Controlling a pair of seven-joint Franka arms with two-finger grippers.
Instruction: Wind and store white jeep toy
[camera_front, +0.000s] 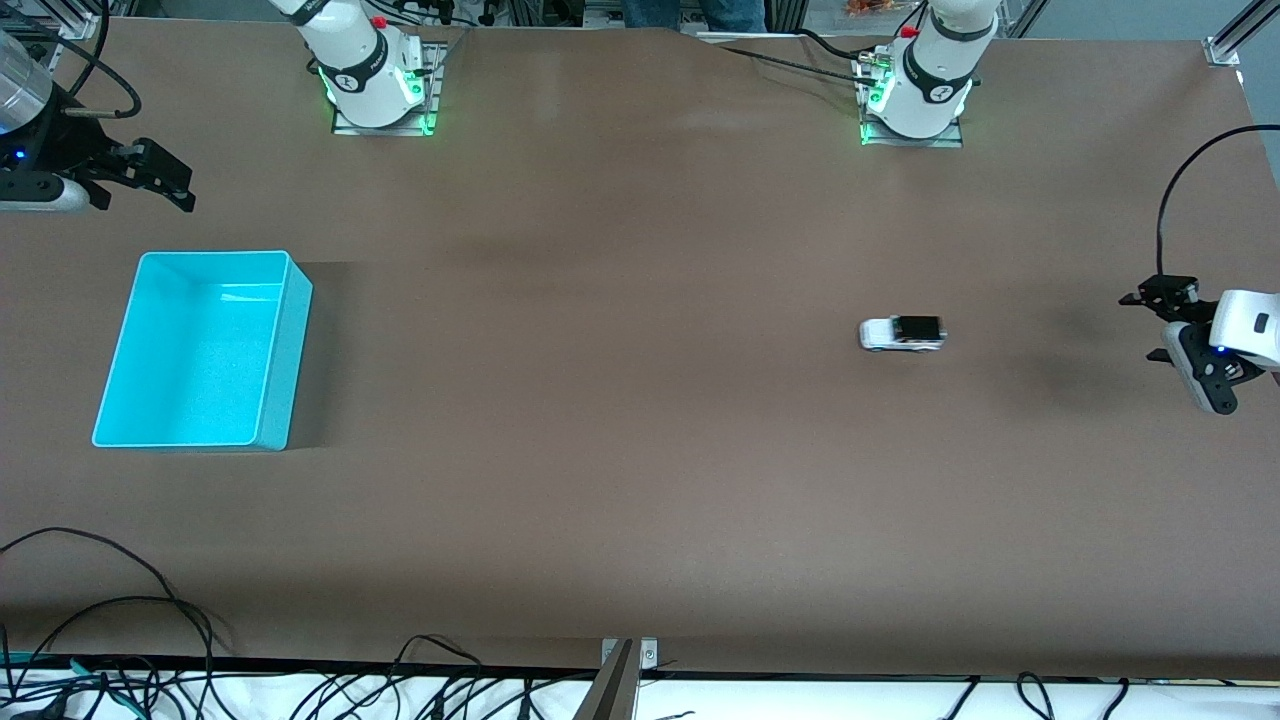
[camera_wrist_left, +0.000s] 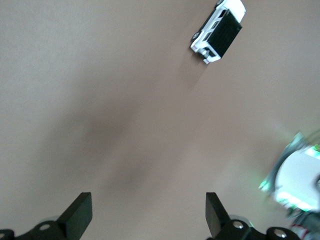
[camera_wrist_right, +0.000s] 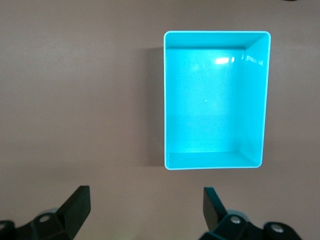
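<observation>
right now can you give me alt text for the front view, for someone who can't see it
A small white toy car sits on a brown table toward the left arm's end, with an empty cyan bin toward the right arm's end. The left gripper hangs open near the car's end of the table, and the right gripper hangs open over the table near the bin.

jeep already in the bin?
No. The jeep sits on the bare table toward the left arm's end; the bin holds nothing.
</observation>
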